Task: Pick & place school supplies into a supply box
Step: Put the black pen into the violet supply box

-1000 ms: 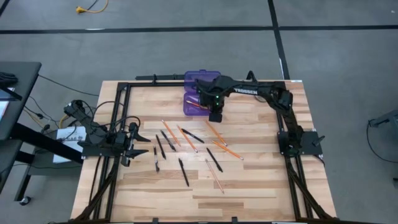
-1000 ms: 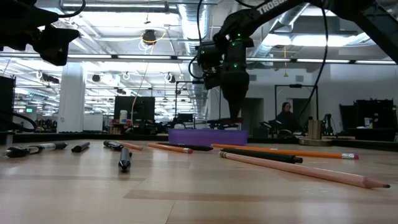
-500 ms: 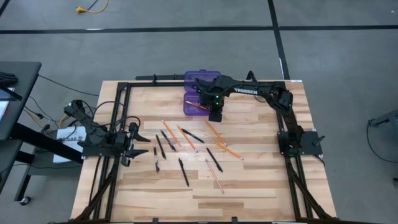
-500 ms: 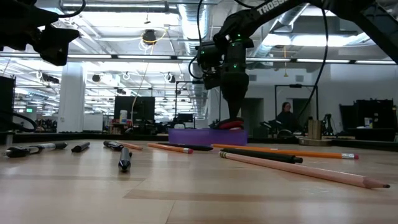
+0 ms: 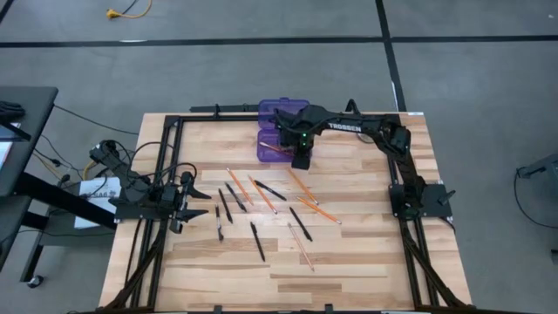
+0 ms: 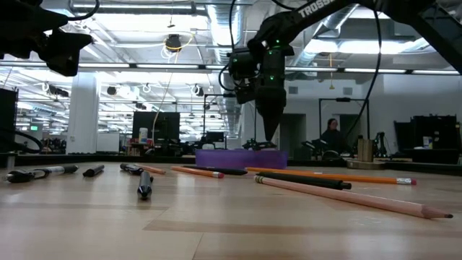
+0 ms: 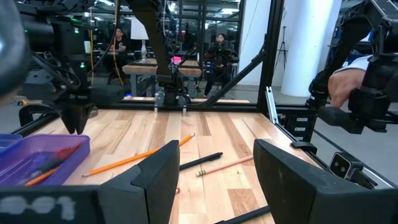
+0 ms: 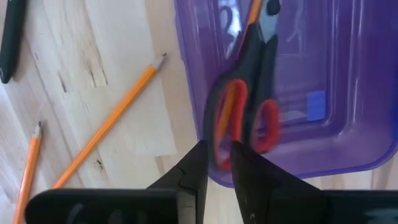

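Observation:
The supply box (image 5: 267, 142), translucent purple with its lid open, stands at the table's far middle. In it lie the red-handled scissors (image 8: 245, 118), handles toward the box's right wall, beside an orange pencil (image 8: 254, 9). My right gripper (image 8: 217, 158) points down just above the box's right end, its fingers a little apart and holding nothing. Several orange pencils and black pens (image 5: 261, 205) lie scattered on the table's middle. My left gripper (image 7: 214, 174) waits level and open at the table's left (image 5: 187, 209).
Black frame rails (image 5: 166, 174) run along the table's left, far and right sides. Pencils (image 6: 346, 193) and pens (image 6: 144, 184) lie close to the near edge in the low view. A person (image 6: 332, 137) sits in the room beyond the table.
My right gripper has stayed above the box and opened a little. The scissors, which hung from its fingertips, have dropped into the box and now lie flat there.

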